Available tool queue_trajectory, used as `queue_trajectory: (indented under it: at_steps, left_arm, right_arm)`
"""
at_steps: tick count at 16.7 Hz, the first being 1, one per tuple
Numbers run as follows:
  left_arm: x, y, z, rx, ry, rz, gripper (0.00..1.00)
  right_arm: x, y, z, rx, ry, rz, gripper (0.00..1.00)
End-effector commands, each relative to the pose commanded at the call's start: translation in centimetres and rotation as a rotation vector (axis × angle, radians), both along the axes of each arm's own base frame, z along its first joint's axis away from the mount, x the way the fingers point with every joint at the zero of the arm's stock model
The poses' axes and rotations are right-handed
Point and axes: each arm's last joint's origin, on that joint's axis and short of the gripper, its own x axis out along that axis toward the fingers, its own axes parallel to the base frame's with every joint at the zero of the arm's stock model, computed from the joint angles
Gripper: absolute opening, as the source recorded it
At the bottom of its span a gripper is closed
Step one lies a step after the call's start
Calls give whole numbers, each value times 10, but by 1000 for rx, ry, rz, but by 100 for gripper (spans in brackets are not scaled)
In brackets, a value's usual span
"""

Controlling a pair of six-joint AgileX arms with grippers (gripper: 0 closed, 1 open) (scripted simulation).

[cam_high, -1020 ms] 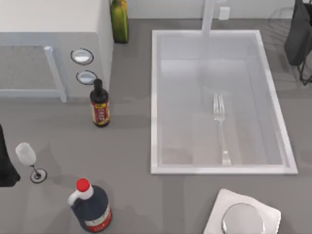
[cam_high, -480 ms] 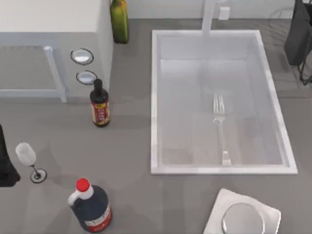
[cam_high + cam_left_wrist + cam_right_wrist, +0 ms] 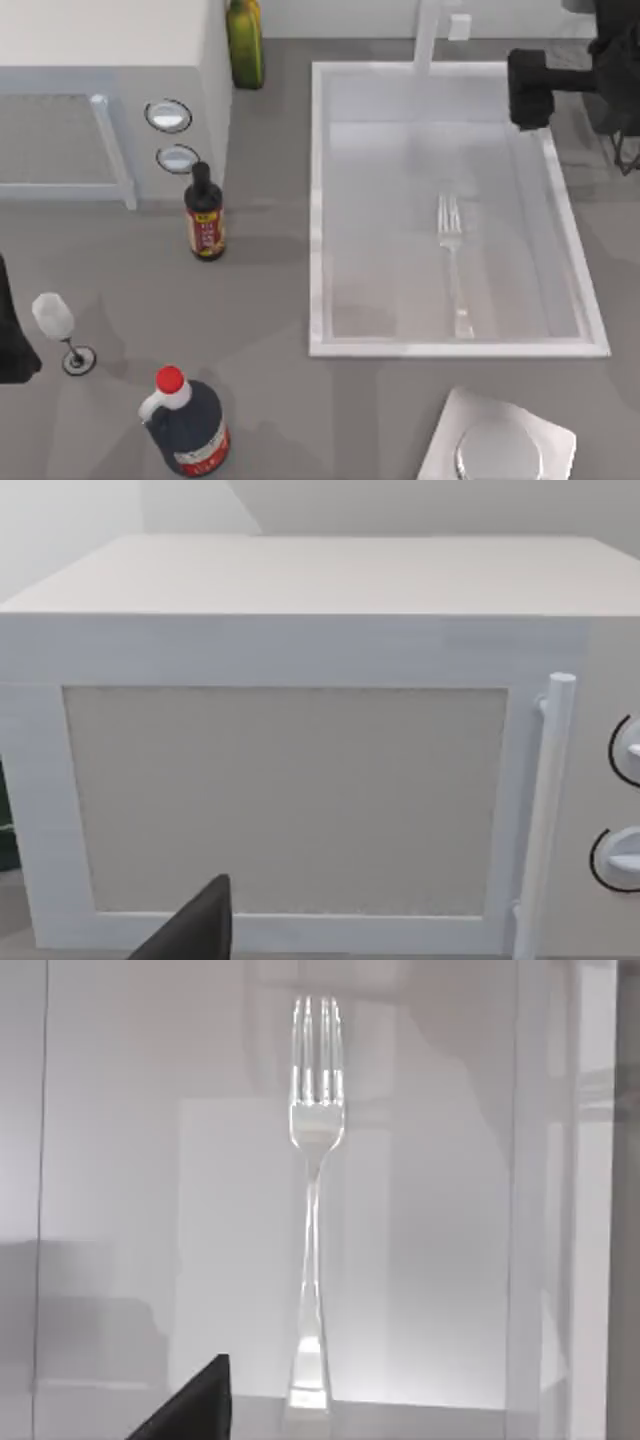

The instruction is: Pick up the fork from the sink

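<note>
The silver fork (image 3: pixel 452 258) lies flat on the floor of the white sink (image 3: pixel 316 200), right of its middle, tines toward the back wall and handle toward the front rim. My right gripper (image 3: pixel 530 92) hangs over the sink's back right corner, well behind the fork and apart from it. In the right wrist view the fork (image 3: pixel 312 1210) lies lengthwise on the pale basin floor with nothing touching it. My left arm (image 3: pixel 12 335) stays parked at the table's left edge, its wrist camera facing the microwave (image 3: pixel 300 780).
A white microwave (image 3: pixel 100 100) stands at the back left beside a green bottle (image 3: pixel 245 42). A dark sauce bottle (image 3: pixel 205 215), a wine glass (image 3: pixel 58 325) and a red-capped jug (image 3: pixel 185 425) stand left of the sink. The white plate (image 3: pixel 560 440) lies front right, the faucet post (image 3: pixel 428 35) behind the sink.
My right arm has swung in from the far right edge to over the sink's back right corner. The fork and the left arm have not moved.
</note>
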Motion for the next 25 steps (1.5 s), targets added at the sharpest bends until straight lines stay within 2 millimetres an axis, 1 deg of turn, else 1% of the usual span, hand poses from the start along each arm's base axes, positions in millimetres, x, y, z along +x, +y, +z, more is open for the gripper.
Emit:
queue_trajectory:
  at_steps: [2, 4, 6, 8, 10, 11, 17, 18, 20, 22, 25]
  left_arm:
    - [0, 0, 0, 0, 0, 0, 100]
    - [0, 0, 0, 0, 0, 0, 100]
    - [0, 0, 0, 0, 0, 0, 100]
    - [0, 0, 0, 0, 0, 0, 100]
    - [0, 0, 0, 0, 0, 0, 100]
    - [0, 0, 0, 0, 0, 0, 100]
    - [0, 0, 0, 0, 0, 0, 100]
    - [0, 0, 0, 0, 0, 0, 100]
    - [0, 0, 0, 0, 0, 0, 100]
    - [0, 0, 0, 0, 0, 0, 100]
    - [0, 0, 0, 0, 0, 0, 100]
  right_arm:
    - [28, 20, -23, -21, 115, 0, 100]
    - [50, 39, -49, -44, 215, -2, 100]
    - [64, 54, -73, -67, 297, -5, 100]
    - [73, 65, -93, -87, 359, -8, 100]
    - [78, 72, -107, -101, 397, -10, 100]
    - [79, 74, -110, -104, 406, -11, 100]
    - [80, 72, -112, -103, 411, -16, 100]
    - [81, 71, -118, -100, 420, -19, 100]
    - [84, 69, -140, -91, 451, -30, 100]
    - [85, 69, -168, -81, 485, -37, 100]
    - [81, 73, -207, -79, 510, -31, 100]
